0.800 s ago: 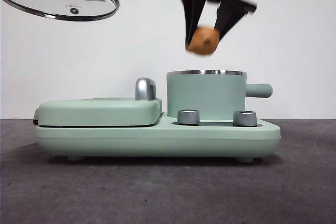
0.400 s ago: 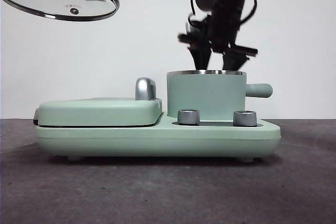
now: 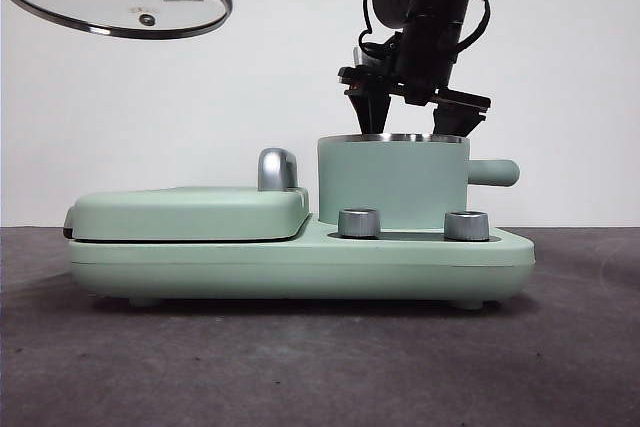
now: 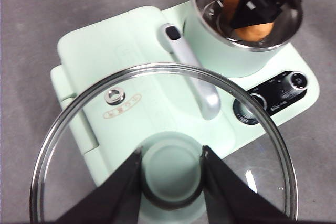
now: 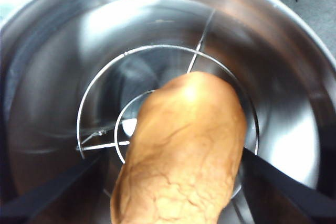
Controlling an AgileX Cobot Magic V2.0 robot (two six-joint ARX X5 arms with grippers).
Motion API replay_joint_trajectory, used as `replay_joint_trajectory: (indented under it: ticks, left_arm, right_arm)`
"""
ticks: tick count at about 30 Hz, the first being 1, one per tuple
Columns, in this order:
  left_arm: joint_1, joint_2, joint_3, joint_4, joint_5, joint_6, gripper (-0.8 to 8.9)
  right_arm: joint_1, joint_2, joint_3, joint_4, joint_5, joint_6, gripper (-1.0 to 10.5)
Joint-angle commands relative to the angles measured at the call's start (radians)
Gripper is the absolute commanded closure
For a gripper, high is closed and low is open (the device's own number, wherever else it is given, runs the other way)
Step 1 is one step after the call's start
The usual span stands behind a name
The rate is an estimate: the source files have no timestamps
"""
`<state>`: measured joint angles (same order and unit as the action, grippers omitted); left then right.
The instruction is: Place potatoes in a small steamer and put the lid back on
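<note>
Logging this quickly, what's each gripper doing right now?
Left gripper: closed on the mint-green knob of the round clear glass lid.
Right gripper: open, either side of the oval brown potato.

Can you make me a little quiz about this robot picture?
1. True or false: the lid sits on the steamer.
2. Where is the potato? A on the table, B inside the steamer, C on the griddle.
3. Which gripper holds the lid?

Key: 1 false, it is held up in the air. 2 B. 3 The left gripper, by the knob; the right gripper reaches into the steamer.
</note>
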<state>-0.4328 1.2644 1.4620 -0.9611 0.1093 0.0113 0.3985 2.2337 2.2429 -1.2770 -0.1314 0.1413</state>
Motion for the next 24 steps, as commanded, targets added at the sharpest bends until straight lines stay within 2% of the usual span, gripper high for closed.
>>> replay_joint_trajectory:
  ticks: [1,4,13,17,24]
  left_arm:
    - [-0.011,-0.002,0.018,0.036,0.008,0.003,8.05]
    - [-0.013,-0.002,0.018,0.045,0.008,0.0,8.05]
    - [-0.024,0.011,0.018,0.093,0.008,-0.004,8.05]
    - [-0.04,0.024,0.018,0.119,0.007,-0.005,8.05]
    - [-0.094,0.07,0.018,0.214,0.008,-0.019,8.05]
  right_arm:
    - [0.003,0.001,0.072,-0.043,-0.001,-0.015,5.6]
    - [-0.004,-0.022,0.142,-0.137,0.002,-0.02,5.6]
    - [-0.007,-0.268,0.105,-0.143,0.051,-0.045,5.6]
    - [-0.007,-0.443,-0.043,-0.143,0.065,-0.076,5.6]
    - [0.007,-0.818,-0.437,-0.143,0.087,-0.082,5.6]
